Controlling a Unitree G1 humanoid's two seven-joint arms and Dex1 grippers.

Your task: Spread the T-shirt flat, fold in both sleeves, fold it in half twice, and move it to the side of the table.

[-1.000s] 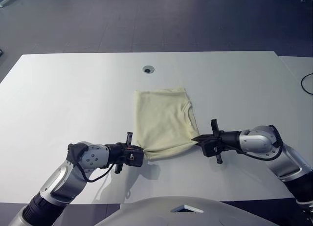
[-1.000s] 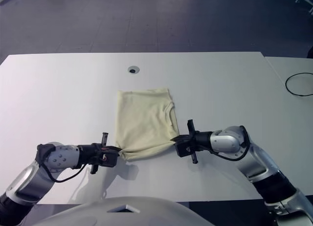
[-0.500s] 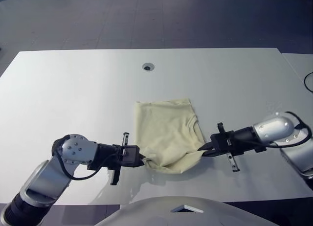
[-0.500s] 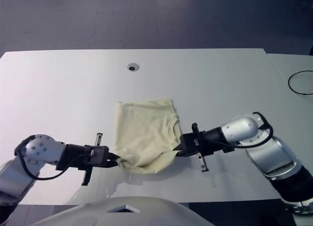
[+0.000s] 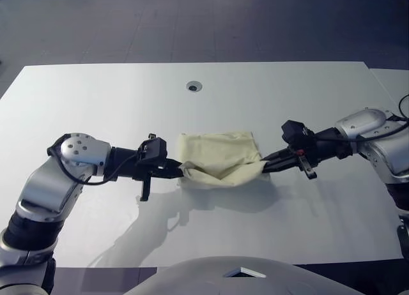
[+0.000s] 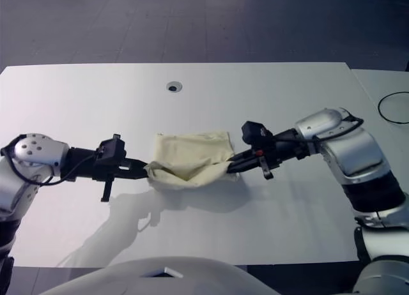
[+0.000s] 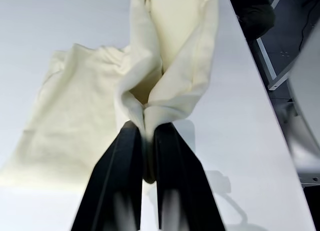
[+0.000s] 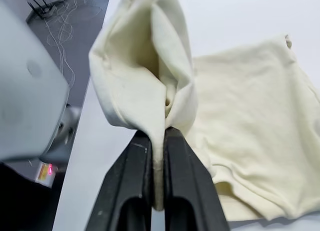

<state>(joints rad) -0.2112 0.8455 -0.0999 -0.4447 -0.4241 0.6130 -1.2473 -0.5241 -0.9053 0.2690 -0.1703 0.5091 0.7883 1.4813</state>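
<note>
Clearly, the left gripper [image 5: 176, 172] and the right gripper [image 5: 267, 168] were each clamped tightly on one end of the T-shirt [image 5: 220, 158], which sagged between them, on the robot's side of the table hole [image 5: 193, 86].

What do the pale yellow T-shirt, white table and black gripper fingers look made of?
The pale yellow T-shirt: soft matte knit, likely cotton; it drapes and creases where pinched. The white table: smooth hard top, probably laminate; flat, even surface. The black gripper fingers: rigid, smooth, plastic or coated metal; cannot tell which.
</note>
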